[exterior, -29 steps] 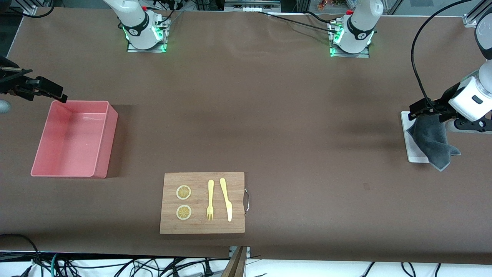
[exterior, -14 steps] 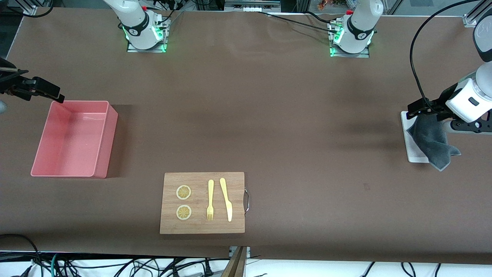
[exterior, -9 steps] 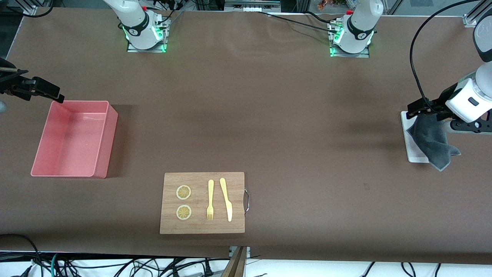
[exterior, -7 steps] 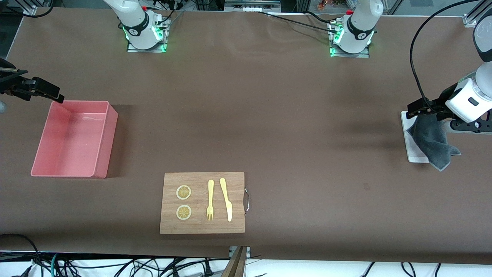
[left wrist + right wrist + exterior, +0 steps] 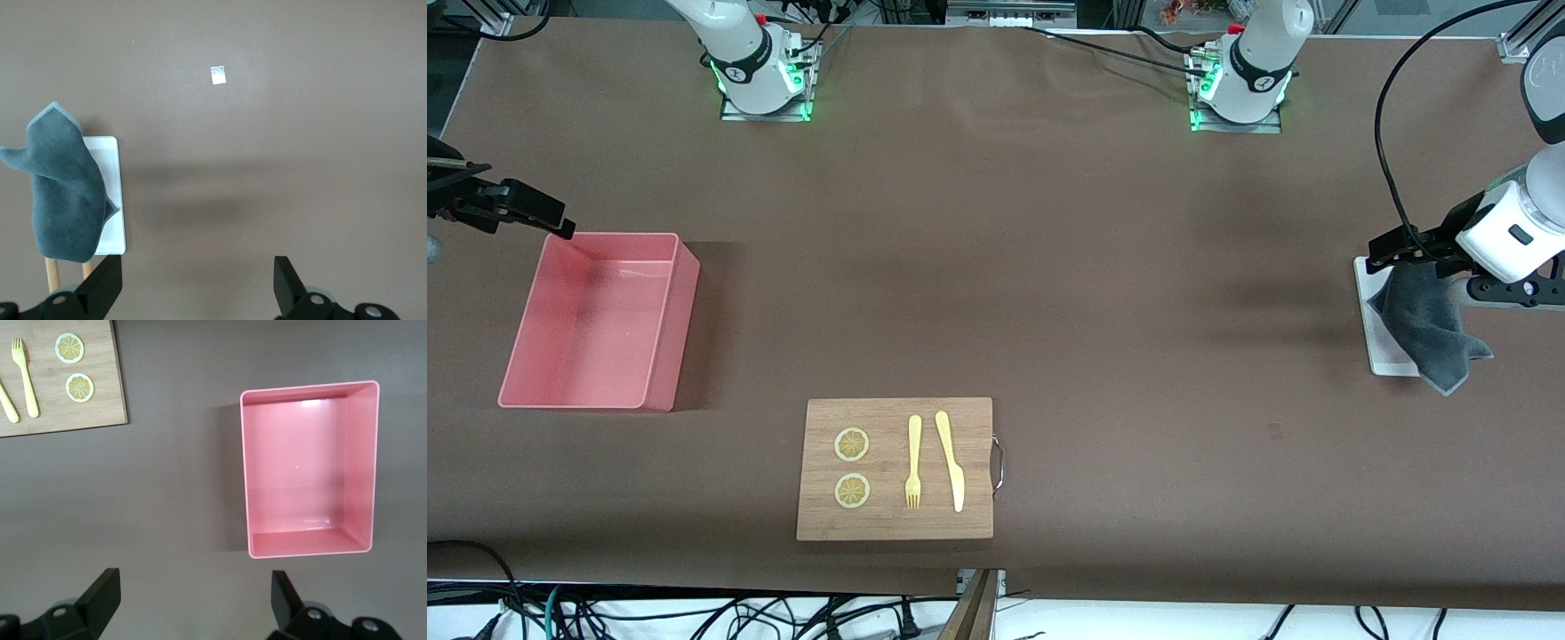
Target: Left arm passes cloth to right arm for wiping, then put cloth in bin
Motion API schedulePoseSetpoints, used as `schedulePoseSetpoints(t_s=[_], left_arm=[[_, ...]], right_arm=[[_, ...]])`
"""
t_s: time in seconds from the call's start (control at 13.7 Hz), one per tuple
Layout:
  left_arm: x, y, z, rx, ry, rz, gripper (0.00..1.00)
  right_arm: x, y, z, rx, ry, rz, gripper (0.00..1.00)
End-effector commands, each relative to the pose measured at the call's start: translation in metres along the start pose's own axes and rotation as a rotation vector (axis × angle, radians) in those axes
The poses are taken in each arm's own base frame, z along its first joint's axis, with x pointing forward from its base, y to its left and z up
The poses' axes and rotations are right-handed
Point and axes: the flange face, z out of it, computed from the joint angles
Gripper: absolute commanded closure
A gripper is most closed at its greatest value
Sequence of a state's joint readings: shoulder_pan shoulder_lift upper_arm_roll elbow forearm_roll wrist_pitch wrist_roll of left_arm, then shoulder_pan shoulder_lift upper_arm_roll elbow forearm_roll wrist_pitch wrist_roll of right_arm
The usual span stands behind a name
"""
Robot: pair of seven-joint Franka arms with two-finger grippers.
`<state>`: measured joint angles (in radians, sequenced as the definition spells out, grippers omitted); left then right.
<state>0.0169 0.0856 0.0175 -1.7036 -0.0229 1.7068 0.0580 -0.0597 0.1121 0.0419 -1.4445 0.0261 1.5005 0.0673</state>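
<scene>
The dark grey cloth [image 5: 1427, 324] lies draped over the small white tray [image 5: 1383, 351] at the left arm's end of the table. In the left wrist view the cloth [image 5: 63, 200] hangs on two wooden pegs on the tray [image 5: 112, 193]. My left gripper [image 5: 1396, 251] hovers over the tray's edge by the cloth's top. It is open and empty [image 5: 197, 280], and the cloth is off to one side of its fingers. The pink bin [image 5: 671, 329] stands empty at the right arm's end. My right gripper [image 5: 551, 218] hovers open and empty [image 5: 193, 587] beside the bin [image 5: 300, 480].
A wooden cutting board [image 5: 978, 471] lies near the front camera with two lemon slices, a yellow fork and a yellow knife on it. It also shows in the right wrist view [image 5: 47, 413]. A small white tag [image 5: 218, 75] lies on the brown table.
Since the earliest frame both grippers have drifted slightly. In the last second nothing has visibly moved. The cloth has stayed on the tray.
</scene>
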Motion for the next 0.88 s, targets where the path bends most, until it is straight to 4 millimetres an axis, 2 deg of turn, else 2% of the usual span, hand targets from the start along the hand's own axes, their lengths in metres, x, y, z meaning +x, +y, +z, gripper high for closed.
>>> schedulePoseSetpoints(t_s=[0.0,0.51,0.58,0.66,0.73,0.8], left_arm=[[0.001,0.0,-0.004,-0.013,-0.013,0.007,0.0],[0.002,-0.003,0.002,-0.011,-0.038,0.041,0.0],[0.003,-0.012,0.006,-0.012,-0.043,0.081,0.0],[0.004,-0.03,0.008,-0.015,-0.043,0.124,0.0],[0.008,-0.058,0.022,-0.027,-0.063,0.156,0.0],[0.019,-0.081,0.021,-0.024,-0.047,0.197,0.0]], right_arm=[[0.002,0.003,-0.004,-0.002,0.006,-0.011,0.0],[0.002,0.004,-0.003,-0.003,0.004,-0.005,0.0],[0.002,0.004,-0.004,-0.004,0.006,-0.007,0.0],[0.002,0.003,-0.004,-0.005,0.006,-0.007,0.0],[0.003,0.003,-0.003,-0.005,0.004,-0.007,0.0],[0.004,0.004,0.0,-0.005,0.0,-0.005,0.0]])
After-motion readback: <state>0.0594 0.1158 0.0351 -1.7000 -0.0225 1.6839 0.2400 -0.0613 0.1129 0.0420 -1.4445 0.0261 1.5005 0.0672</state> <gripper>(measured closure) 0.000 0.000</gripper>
